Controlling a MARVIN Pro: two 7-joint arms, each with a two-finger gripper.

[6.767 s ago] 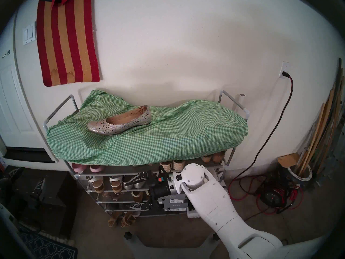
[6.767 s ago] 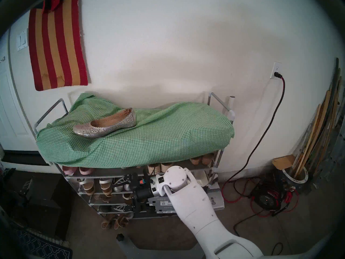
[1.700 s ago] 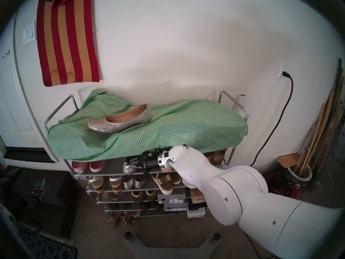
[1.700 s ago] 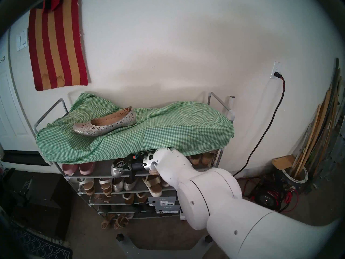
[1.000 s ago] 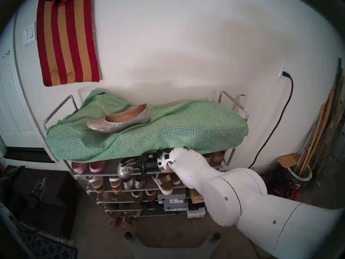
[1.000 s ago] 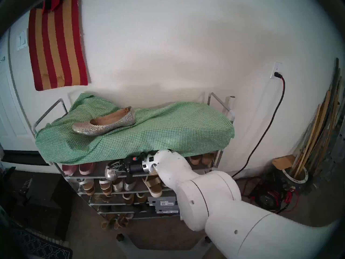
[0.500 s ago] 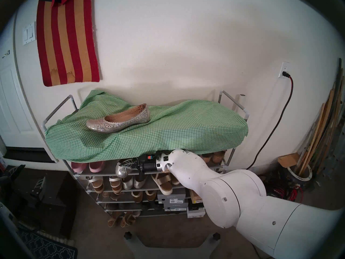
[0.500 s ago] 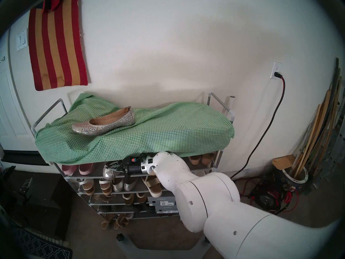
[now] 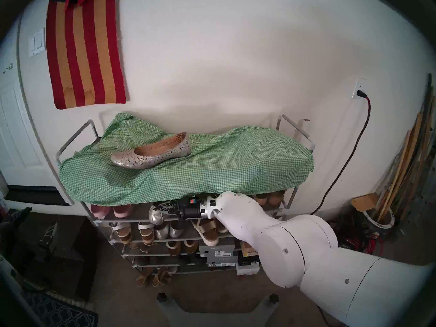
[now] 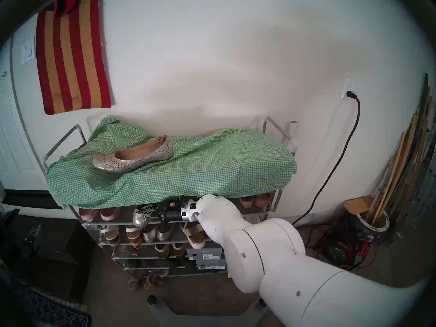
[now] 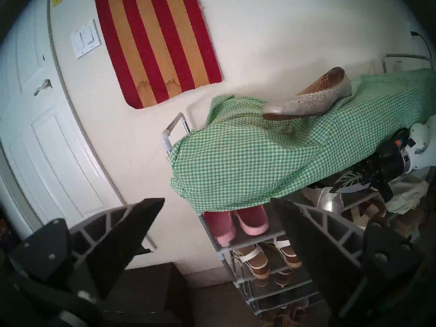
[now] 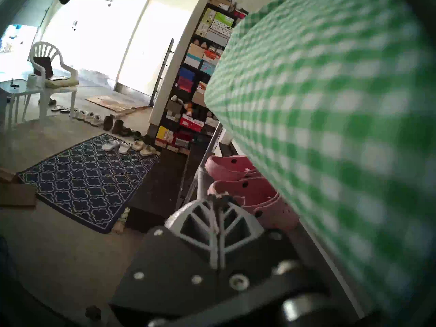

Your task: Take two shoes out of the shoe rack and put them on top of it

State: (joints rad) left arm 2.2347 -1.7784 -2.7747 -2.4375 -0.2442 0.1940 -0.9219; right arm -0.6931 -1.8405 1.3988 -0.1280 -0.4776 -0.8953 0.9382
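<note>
Gingham-draped rack, perforated metallic flat

I get soft, even light on the wall, dim floor below. Every view bends and darkens at its rim. My right wrist view blows out at the doorway; the gingham cloth blurs close up.

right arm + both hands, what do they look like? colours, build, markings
Right arm: glossy white rounded shells with small screws and dark seams, ending in a silver ring and black wrist module with a red-and-blue tag. Right hand: black base, pale ribbed lattice fingers. Left hand: black wedge-shaped fingers backed by grey trusswork, on black screwed mounts.
</note>
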